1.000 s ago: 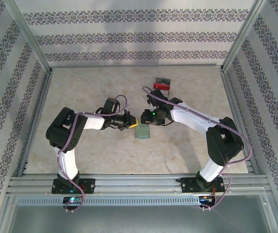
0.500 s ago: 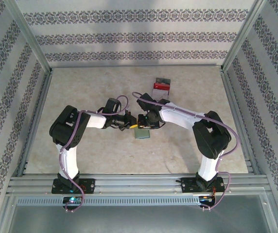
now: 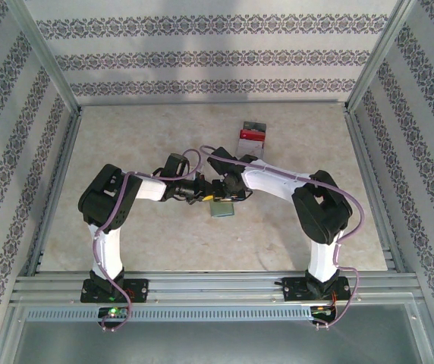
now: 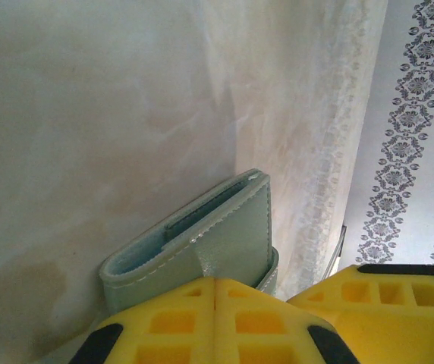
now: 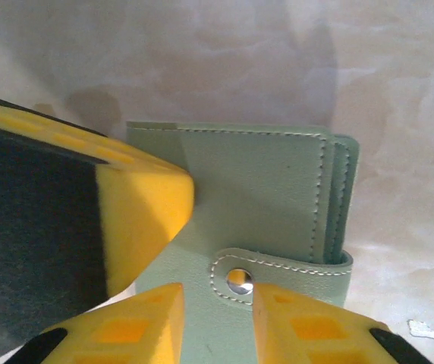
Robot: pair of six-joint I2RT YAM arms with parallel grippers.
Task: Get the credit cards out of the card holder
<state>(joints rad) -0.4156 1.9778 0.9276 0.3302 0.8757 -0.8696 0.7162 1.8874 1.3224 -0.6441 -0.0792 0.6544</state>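
Presently, the left gripper [image 4: 215,292] is fully closed, empty, and pressing down on the card holder [image 4: 228,220], which is sitting on the bench [image 3: 141,136] between the 2 grippers. Its snap tab [image 5: 278,267] appears fastened. The right gripper [image 5: 217,322], jaws part open, is straddling that tab and gripping nothing. Judgement: unfastening the holder and removing all the credit cards are remaining.

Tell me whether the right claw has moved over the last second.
Yes: seen from above, the right claw has slid left, judged against the unmoved stack of cards, onto the card holder.
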